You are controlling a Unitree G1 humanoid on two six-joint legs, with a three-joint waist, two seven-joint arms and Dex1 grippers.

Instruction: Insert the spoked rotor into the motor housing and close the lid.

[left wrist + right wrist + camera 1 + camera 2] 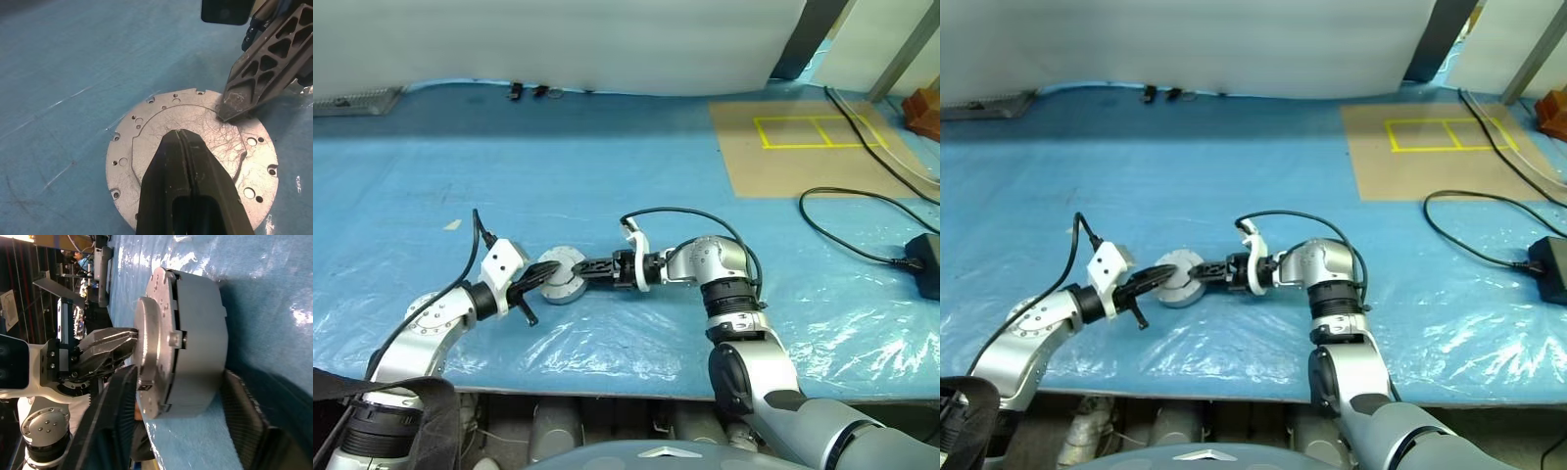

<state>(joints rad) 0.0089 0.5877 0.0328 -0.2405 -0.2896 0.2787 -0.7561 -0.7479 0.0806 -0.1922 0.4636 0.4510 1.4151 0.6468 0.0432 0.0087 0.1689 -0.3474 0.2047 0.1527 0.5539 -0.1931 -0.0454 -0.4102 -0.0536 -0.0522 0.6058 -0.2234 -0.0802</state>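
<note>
Left claw (540, 278), pressed together, pinned the lid (195, 147) onto the motor housing (195, 333) at lower centre while the parted right claw (579, 271) straddled both, likely seating them

You're looking at a lab or workshop test bench, not a home. The bench (607, 176) is wrapped in blue plastic sheeting, wrinkled along the near edge. A brown cardboard sheet (783, 147) with yellow tape squares (808, 132) marks out a placement zone at the far right. Black cables (862, 206) run loose across the surface to a black power brick (925, 259). White panel (558, 44) closes off the back. In the right wrist view you can see metal racking and equipment (54, 289) behind.
</note>
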